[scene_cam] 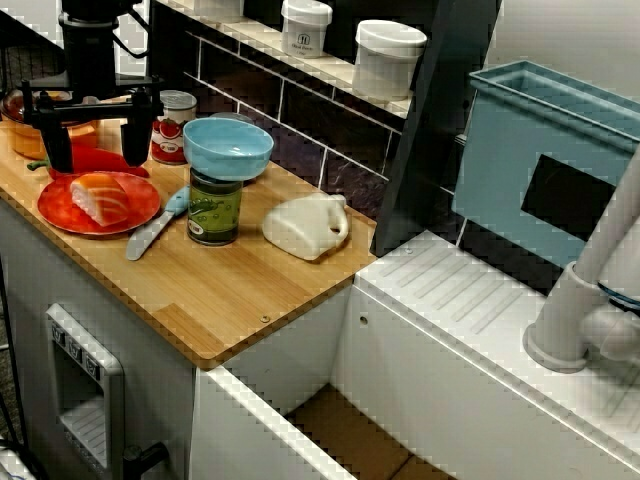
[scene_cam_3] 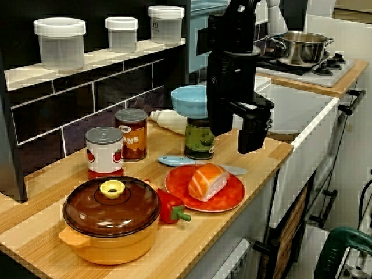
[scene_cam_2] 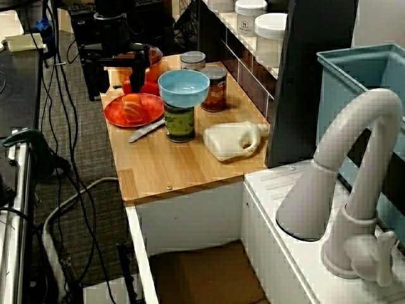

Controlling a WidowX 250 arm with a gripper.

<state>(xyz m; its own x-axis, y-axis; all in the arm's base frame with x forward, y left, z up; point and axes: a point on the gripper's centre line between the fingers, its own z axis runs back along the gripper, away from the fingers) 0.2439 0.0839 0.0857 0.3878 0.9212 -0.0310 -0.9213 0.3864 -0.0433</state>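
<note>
My black gripper [scene_cam: 95, 140] hangs open over the left end of the wooden counter [scene_cam: 250, 290], holding nothing. Below it is a red plate [scene_cam: 60, 205] with a piece of salmon [scene_cam: 100, 197] on it. A red pepper [scene_cam: 100, 160] lies just behind the plate, between the fingers as seen from the front. From the pot end, the gripper [scene_cam_3: 237, 125] floats above the plate's [scene_cam_3: 232, 197] far side, clear of the salmon [scene_cam_3: 206, 181]. The sink-end view also shows the gripper [scene_cam_2: 120, 76] with its jaws spread.
An orange pot with a brown lid [scene_cam_3: 110, 206] stands beside the pepper. Two cans [scene_cam_3: 104, 152] stand by the wall. A blue bowl [scene_cam: 228, 145] rests on a green can [scene_cam: 214, 210], with a blue-handled knife [scene_cam: 155, 230] and a white jug [scene_cam: 305, 225] nearby. Right of the counter are a sink and faucet [scene_cam_2: 354, 190].
</note>
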